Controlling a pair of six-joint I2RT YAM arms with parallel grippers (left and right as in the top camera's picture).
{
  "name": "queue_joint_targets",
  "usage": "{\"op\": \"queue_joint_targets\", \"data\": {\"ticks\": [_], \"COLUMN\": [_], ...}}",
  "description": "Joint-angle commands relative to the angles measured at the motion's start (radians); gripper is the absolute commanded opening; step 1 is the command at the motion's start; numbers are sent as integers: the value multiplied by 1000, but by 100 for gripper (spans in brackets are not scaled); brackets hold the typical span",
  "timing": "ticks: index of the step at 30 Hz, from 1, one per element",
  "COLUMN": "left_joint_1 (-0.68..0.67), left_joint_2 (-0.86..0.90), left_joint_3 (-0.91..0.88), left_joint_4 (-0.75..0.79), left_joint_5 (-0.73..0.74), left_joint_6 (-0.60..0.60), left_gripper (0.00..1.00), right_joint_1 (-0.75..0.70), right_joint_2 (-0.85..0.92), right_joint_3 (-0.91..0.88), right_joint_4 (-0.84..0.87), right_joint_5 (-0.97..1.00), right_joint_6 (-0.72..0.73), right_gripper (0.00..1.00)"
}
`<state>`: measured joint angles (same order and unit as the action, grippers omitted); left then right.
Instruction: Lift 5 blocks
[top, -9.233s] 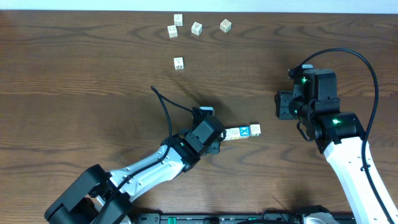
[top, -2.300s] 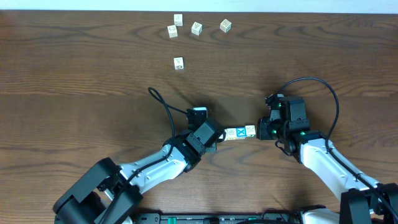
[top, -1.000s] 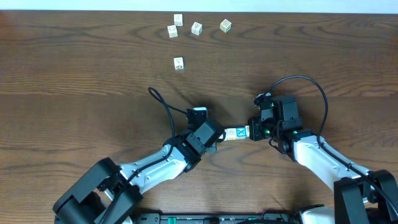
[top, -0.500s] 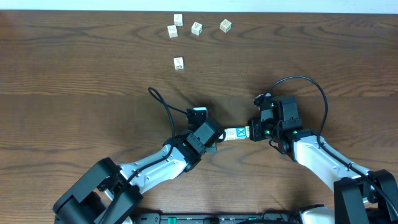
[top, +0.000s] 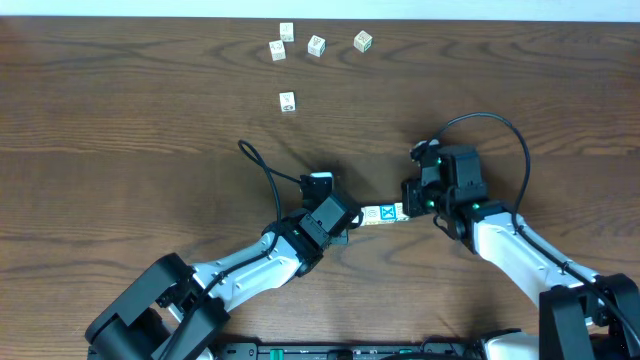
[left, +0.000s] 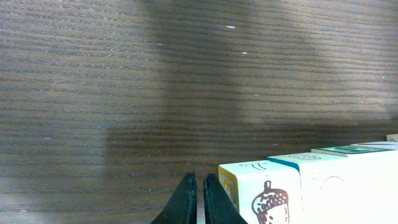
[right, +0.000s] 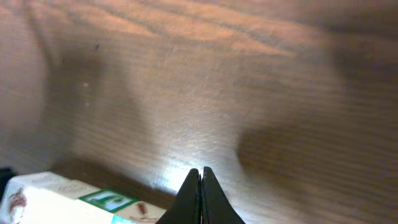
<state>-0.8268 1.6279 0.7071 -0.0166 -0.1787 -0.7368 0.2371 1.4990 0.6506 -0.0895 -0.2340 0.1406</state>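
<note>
So the right gripper (right: 200, 190) has just slid in against the right end of the blocks (top: 381, 214), just below centre overhead; left gripper (left: 199, 198) sits at the other end. Both claws clenched empty, row pushed together between them, and the right one is now backing off.

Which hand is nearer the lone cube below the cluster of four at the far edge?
Left. The left hand sits below and a little right of the lone cube; the right hand is farther right, at the opposite end of the block row.
</note>
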Motion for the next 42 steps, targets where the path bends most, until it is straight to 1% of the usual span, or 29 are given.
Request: {"op": "queue_joint_targets", "data": {"ticks": [1,9,13,17,20,29,42], "left_joint_1": [-3,-3,-3,-3,-3,-4,-13], "left_joint_2": [14,14,14,14,14,14,10], "left_joint_3": [-10,-10,-10,-10,-10,-10,-10], "left_joint_4": [4,3,-19,-76,-108,-117,-164], "left_joint_5": [-13,-13,-13,-12,16,135,198], "left_joint_6": [-10,-10,-9,-10,-11,-9,-9], "left_gripper": [7,7,7,7,7,7,7], "right_joint_1": [-38,-110,-115,-115,-115,-115,-115], "right_joint_2": [8,8,8,8,8,8,8], "right_joint_3": [46,53,53,53,53,53,53], "right_joint_4": [-44,-164,-206,-208,-211,-214,-214], "right_joint_5": [50,50,50,50,50,50,50], "right_joint_6": [-7,-7,-7,-7,-7,-8,-8], "right_gripper": [1,1,1,1,1,1,1]}}
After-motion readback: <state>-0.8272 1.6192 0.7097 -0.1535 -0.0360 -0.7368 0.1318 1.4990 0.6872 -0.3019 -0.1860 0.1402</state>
